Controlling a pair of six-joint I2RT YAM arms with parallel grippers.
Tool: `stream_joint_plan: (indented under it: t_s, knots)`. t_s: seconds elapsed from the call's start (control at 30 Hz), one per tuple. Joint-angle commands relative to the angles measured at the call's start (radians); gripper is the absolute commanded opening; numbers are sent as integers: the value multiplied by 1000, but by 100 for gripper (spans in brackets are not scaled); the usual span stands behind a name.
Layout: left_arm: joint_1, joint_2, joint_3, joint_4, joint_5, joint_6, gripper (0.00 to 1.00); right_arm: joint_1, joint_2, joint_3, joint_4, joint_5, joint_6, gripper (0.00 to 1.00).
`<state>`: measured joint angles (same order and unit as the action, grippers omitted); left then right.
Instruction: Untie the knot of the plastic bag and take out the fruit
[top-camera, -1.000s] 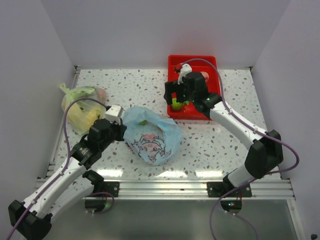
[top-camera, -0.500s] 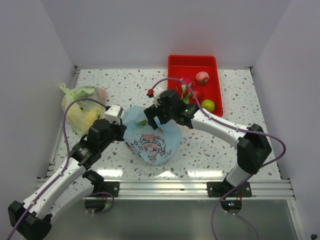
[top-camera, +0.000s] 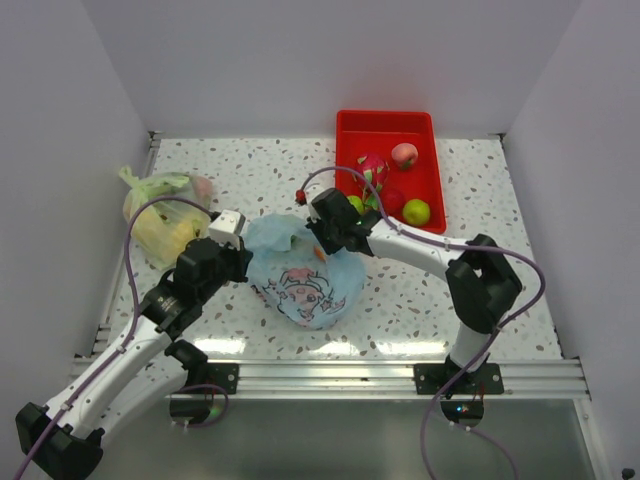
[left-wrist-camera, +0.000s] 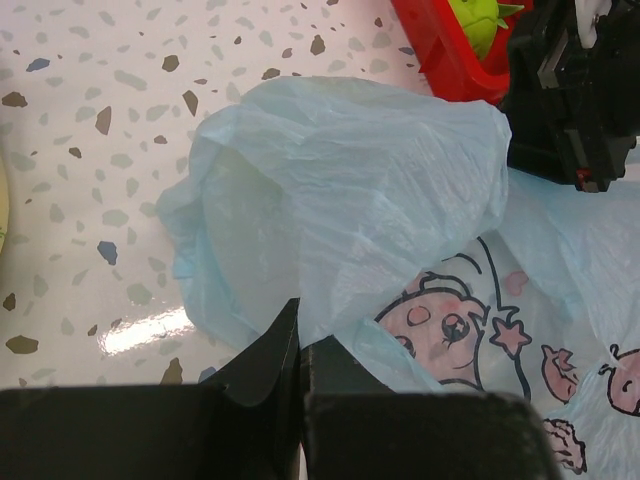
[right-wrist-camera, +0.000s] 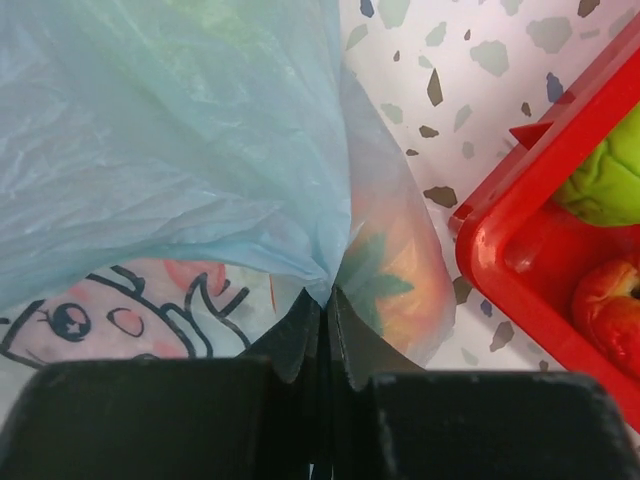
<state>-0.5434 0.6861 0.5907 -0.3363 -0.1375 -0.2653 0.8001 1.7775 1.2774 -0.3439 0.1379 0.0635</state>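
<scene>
Pale see-through blue plastic bag (top-camera: 300, 275), cartoon face in black lines, pink cheeks. Orange-ish fruit (right-wrist-camera: 395, 270) inside, green leafy top, kinda hazy through plastic tbh. Bright red tray (top-camera: 385, 122). White table (top-camera: 250, 170), grey-brown speckles. Yellow-green second bag (top-camera: 165, 210).

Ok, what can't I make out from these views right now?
Fruit left inside the plastic bag: top view, crumpled film and the right gripper cover it; right wrist shows only one orange fruit through the film.
The knot: no view shows it among the folds.
Red tray: right wrist, cut off by the frame edge.
</scene>
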Motion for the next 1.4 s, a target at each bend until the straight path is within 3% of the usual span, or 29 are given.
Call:
stream_joint_plan:
  t_s: [0.0,0.2,0.37,0.6,0.87,1.0,1.03,1.13,1.27,1.37]
  knots:
    - [7,-8,-5,51,1,23,0,-2,-68,56,2,-41,-21,0]
    - [7,-5,-5,52,1,23,0,66,-188,111,-7,-271,-4,0]
    - [8,6,-2,52,1,23,0,169,-184,189,-73,-313,-28,0]
    - [8,0,-3,51,-2,21,0,156,-171,77,-32,-158,-31,0]
    - [8,-2,-3,51,-1,21,0,22,-165,-58,34,-20,68,3]
    - [7,1,-3,52,1,21,0,5,-188,-56,17,17,79,26]
    - [8,1,-2,51,1,21,0,8,-203,-38,10,17,75,44]
    - [7,3,-3,52,1,20,0,23,-255,-17,-13,-3,72,67]
    - [7,3,-2,52,3,21,0,65,-315,26,-56,-6,56,83]
    - [7,6,-2,52,3,21,0,105,-358,57,-81,-23,42,85]
